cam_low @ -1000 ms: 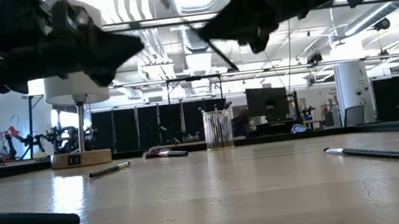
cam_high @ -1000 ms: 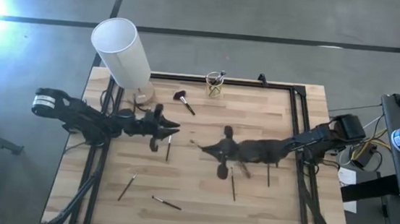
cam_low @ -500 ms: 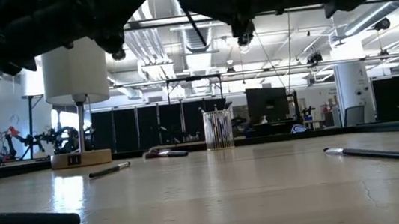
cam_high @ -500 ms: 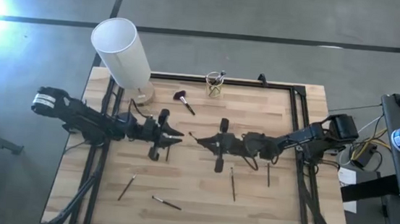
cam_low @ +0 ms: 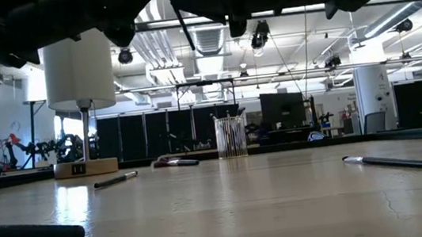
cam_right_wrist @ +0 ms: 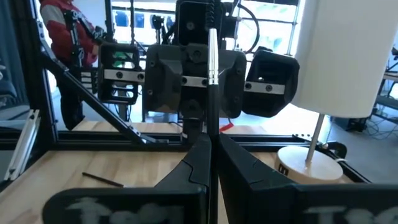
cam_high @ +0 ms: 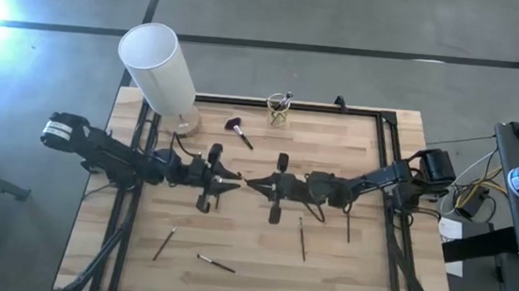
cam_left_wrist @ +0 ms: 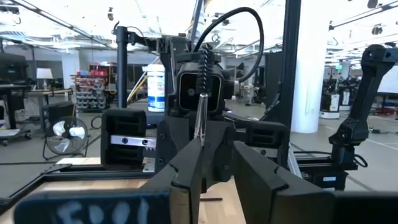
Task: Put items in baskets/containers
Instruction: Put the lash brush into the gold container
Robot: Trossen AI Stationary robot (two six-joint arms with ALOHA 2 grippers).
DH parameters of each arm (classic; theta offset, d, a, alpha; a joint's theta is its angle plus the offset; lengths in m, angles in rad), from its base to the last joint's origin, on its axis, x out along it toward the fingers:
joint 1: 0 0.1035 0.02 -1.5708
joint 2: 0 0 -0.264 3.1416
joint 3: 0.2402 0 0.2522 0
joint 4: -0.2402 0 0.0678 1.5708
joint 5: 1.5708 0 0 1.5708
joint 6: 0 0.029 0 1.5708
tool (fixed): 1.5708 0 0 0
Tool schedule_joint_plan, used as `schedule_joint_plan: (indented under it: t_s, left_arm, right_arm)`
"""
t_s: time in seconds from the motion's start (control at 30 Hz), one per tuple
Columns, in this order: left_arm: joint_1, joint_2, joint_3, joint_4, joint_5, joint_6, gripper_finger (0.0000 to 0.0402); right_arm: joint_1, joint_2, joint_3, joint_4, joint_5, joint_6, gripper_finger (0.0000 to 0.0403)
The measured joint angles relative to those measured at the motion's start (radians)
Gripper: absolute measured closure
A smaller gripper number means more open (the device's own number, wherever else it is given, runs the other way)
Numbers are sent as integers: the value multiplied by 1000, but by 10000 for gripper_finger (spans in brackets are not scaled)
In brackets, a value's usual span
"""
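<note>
Right pincer (cam_high: 254,182): we see it mid-tabletop, fingers pinched tight on a thin brush (cam_right_wrist: 212,81) standing up between them.
Left pincer (cam_high: 231,178): faces the right one tip to tip, just beside it; fingers (cam_left_wrist: 186,171) parted, empty, the brush between them.
Glass cup (cam_high: 279,112): far edge of tabletop (cam_high: 344,257), brushes inside, well apart from both pincers.
Loose brushes: scattered on the wood; bushy brush (cam_high: 238,130) near the white cylinder (cam_high: 160,68).
Writing: none we can read.
Low view: here the cup's (cam_low: 230,136) upright sticks show.
</note>
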Motion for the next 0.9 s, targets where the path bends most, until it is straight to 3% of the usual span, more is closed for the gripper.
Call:
schedule_joint_plan:
  t_s: [0.67, 0.9]
  left_arm:
    - [0, 0, 2, -1, -34, -3, 317]
    - [0, 56, 64, -27, -31, 23, 317]
  right_arm:
    - [1, 0, 2, -1, -3, -6, 390]
    - [1, -1, 10, -1, -23, -6, 390]
